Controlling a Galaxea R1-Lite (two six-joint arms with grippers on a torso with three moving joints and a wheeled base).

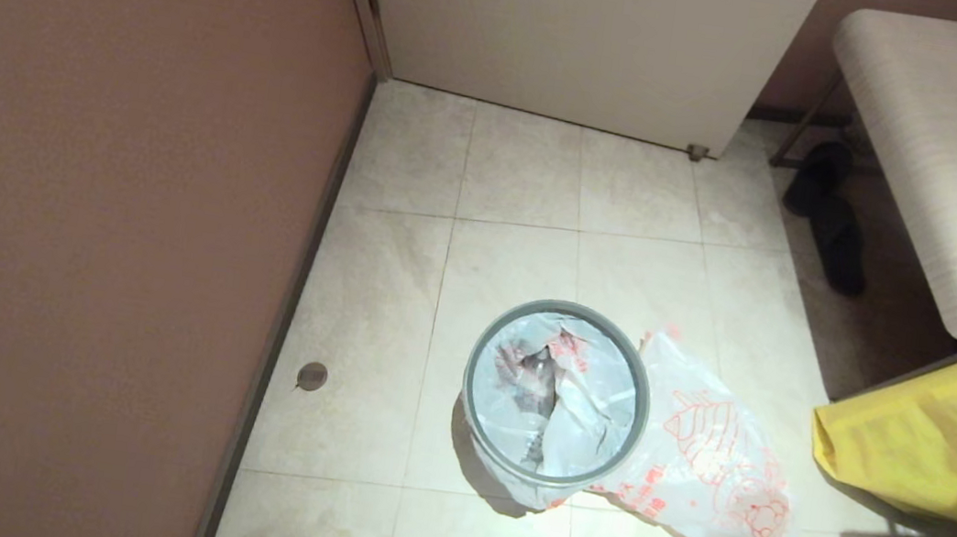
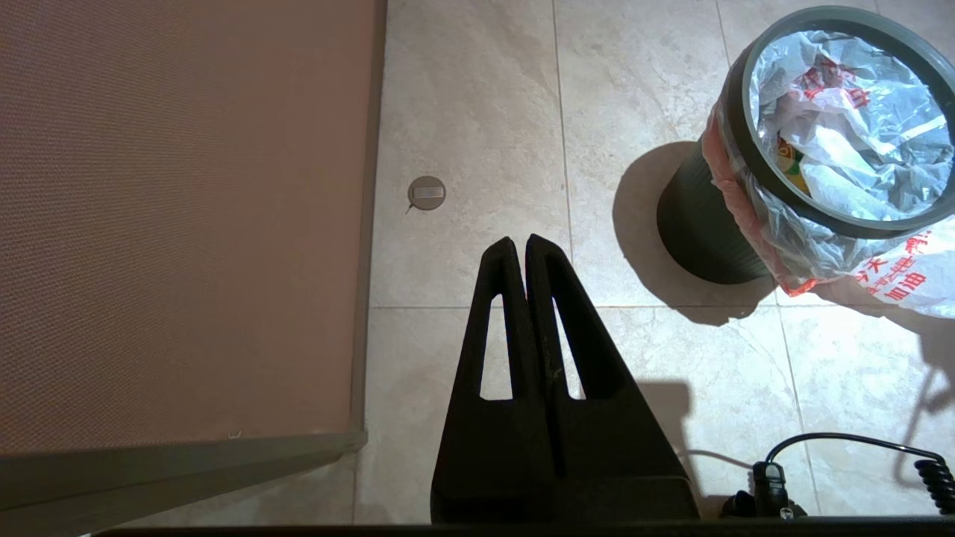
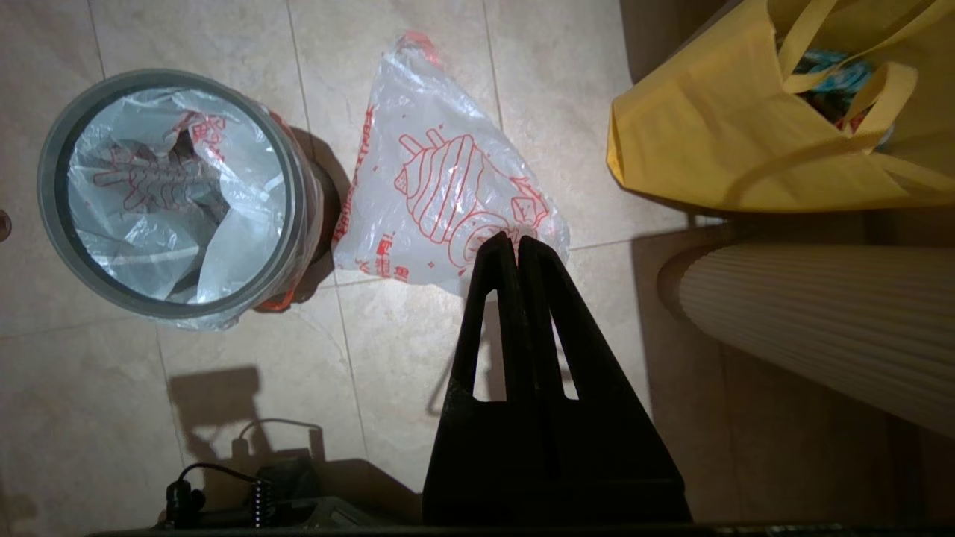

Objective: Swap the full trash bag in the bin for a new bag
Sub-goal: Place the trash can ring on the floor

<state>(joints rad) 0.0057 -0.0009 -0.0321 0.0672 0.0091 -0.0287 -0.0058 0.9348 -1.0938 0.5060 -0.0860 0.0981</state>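
Head view: bin [image 1: 546,473] at lower centre, lined with the full bag [image 1: 559,390]; new bag [image 1: 708,456] flat beside it, touching. Right gripper [image 3: 516,240] closed, empty, above that bag; left gripper [image 2: 518,242] closed. Risk: thin film slipping, or the light bin tipping.

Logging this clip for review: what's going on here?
Nothing is being handled yet. The bin stands on the tiled floor, lined with a bag with trash inside. The new bag lies flat on the floor beside it. Both the left gripper and the right gripper are shut and empty above the floor.
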